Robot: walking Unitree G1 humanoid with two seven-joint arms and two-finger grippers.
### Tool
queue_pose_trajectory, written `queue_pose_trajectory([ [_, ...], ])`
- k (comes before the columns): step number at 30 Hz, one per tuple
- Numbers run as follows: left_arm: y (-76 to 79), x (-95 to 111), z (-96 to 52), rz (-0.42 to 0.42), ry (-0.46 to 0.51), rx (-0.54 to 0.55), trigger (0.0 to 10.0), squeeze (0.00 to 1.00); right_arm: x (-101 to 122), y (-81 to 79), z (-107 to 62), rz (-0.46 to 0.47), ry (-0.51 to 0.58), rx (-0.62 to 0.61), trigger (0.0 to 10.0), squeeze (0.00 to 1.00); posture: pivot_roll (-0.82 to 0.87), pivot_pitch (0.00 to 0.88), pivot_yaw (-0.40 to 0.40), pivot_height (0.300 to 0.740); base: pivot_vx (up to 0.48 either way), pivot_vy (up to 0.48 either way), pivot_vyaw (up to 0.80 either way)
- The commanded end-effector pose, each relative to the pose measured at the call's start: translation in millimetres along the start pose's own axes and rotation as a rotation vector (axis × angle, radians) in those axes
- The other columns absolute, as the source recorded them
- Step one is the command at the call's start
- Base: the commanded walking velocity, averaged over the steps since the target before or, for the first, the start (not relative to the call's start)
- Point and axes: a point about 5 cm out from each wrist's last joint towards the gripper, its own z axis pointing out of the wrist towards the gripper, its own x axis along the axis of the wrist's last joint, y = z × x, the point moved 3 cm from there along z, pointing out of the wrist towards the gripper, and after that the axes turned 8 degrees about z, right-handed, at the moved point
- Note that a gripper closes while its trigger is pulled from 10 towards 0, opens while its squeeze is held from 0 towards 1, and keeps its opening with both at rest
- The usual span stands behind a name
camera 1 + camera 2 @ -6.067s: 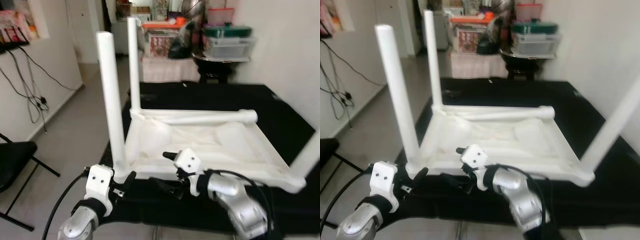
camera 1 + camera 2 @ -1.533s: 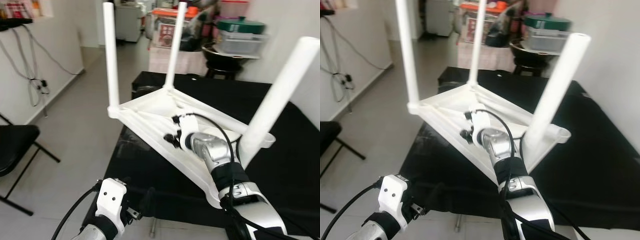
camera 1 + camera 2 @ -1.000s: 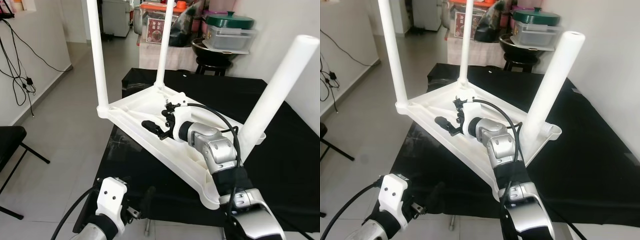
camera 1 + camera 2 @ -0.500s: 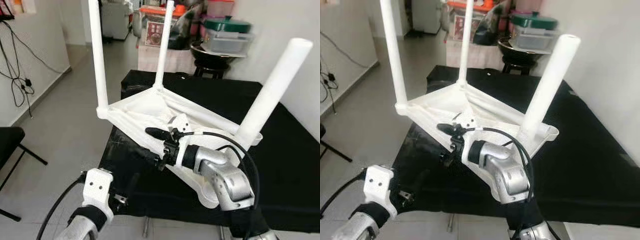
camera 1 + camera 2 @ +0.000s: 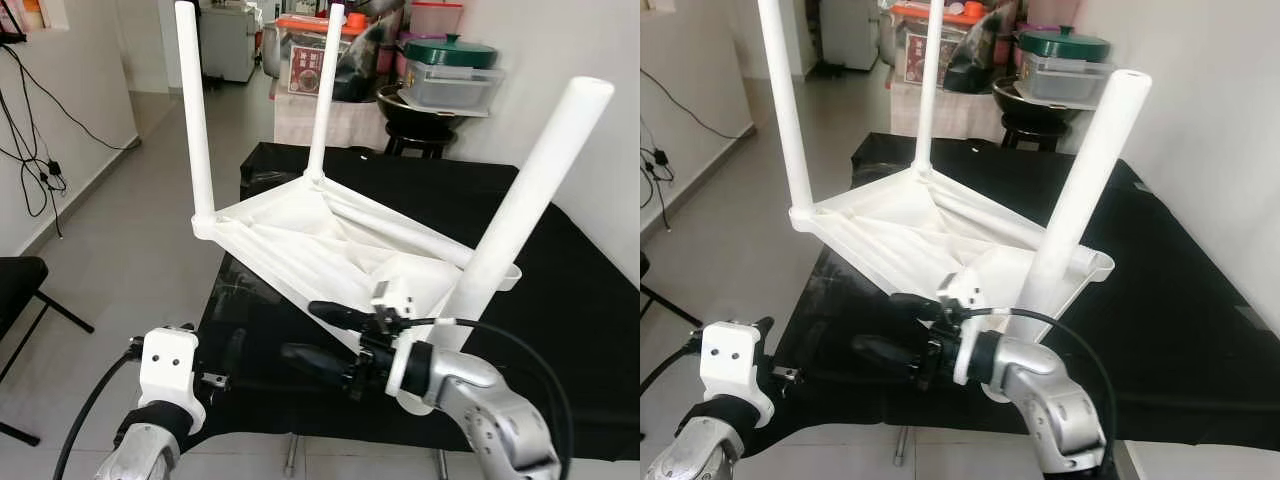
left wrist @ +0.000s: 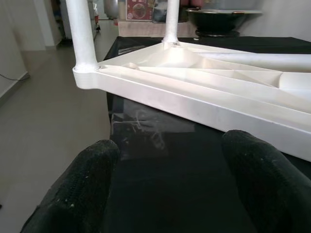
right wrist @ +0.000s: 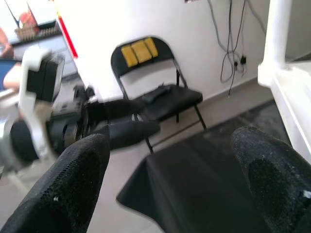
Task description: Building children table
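Note:
A white plastic children's table (image 5: 300, 245) lies upside down on a black-covered table (image 5: 590, 300). Three white legs stand up from its corners: one at the near left (image 5: 194, 120), one at the far corner (image 5: 323, 90) and one at the near right (image 5: 525, 200). Another white tube (image 5: 400, 232) lies along its far side. My right gripper (image 5: 322, 338) is open and empty, just in front of the table's near edge, with its fingers pointing left. My left gripper (image 6: 170, 194) is open and empty, low at the front left, facing the near rim (image 6: 204, 109).
A black folding chair (image 7: 155, 92) stands on the floor to the left. Boxes and lidded containers (image 5: 450, 75) are stacked behind the black table. A white wall runs close along the right. Cables (image 5: 35, 130) hang on the left wall above open grey floor.
My right gripper has drawn back from the upturned table's underside toward me and now hangs in front of its near edge. The left gripper has shifted slightly at the front left.

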Motion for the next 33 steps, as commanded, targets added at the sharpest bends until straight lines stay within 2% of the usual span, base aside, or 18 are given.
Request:
queue_pose_trajectory([
  [1,0.2,-7,0.0,-0.010,-0.030,0.008,10.0,0.00,3,-2.3,-3.0,0.000,0.014,0.011,10.0,0.00,-0.04,0.034,-0.078,0.740,0.000,0.000,0.00],
  [7,-2.7,-7,0.3,0.001,-0.034,0.019,10.0,0.00,-2,-2.1,-27.4,-0.054,-0.065,0.051,10.0,0.00,-0.03,0.040,-0.075,0.740,0.000,0.000,0.00],
  [11,-3.2,-8,-0.1,0.017,-0.039,0.014,10.0,0.00,-3,1.3,-34.9,-0.078,-0.099,0.042,10.0,0.00,-0.03,0.039,-0.074,0.740,0.000,0.000,0.00],
  [14,-0.8,-8,-2.3,0.030,-0.043,-0.021,10.0,0.00,-2,6.7,-48.4,-0.118,-0.166,0.046,10.0,0.00,-0.02,0.041,-0.074,0.740,0.000,0.000,0.00],
  [17,0.7,-9,-3.3,0.027,-0.043,-0.035,10.0,0.00,-1,7.5,-51.9,-0.126,-0.184,0.054,10.0,0.00,-0.02,0.041,-0.074,0.740,0.000,0.000,0.00],
  [18,1.7,-9,-4.3,0.030,-0.044,-0.042,10.0,0.00,0,7.8,-57.6,-0.132,-0.216,0.071,10.0,0.00,-0.02,0.041,-0.074,0.740,0.000,-0.469,0.00],
  [19,1.7,-9,-4.3,0.030,-0.044,-0.042,10.0,0.00,0,7.8,-57.6,-0.132,-0.216,0.071,10.0,0.00,-0.02,0.041,-0.074,0.740,0.000,-0.469,0.00],
  [22,3.9,-10,-5.2,0.027,-0.048,-0.052,10.0,0.00,1,2.2,-77.5,-0.076,-0.314,0.161,10.0,0.00,-0.02,0.040,-0.075,0.740,0.000,-0.471,0.00],
  [26,3.8,-10,-5.1,0.024,-0.049,-0.051,10.0,0.00,1,-1.4,-86.1,-0.044,-0.352,0.203,10.0,0.00,-0.02,0.039,-0.076,0.740,0.000,-0.472,0.00],
  [28,4.4,-10,-5.3,0.020,-0.049,-0.055,10.0,0.00,0,-8.0,-96.6,-0.016,-0.398,0.262,10.0,0.00,-0.02,0.040,-0.076,0.740,0.000,-0.472,0.00],
  [33,4.8,-10,-6.0,0.017,-0.050,-0.059,10.0,0.00,-1,-9.5,-108.4,-0.022,-0.476,0.285,10.0,0.00,-0.02,0.041,-0.076,0.740,0.000,-0.472,0.00],
])
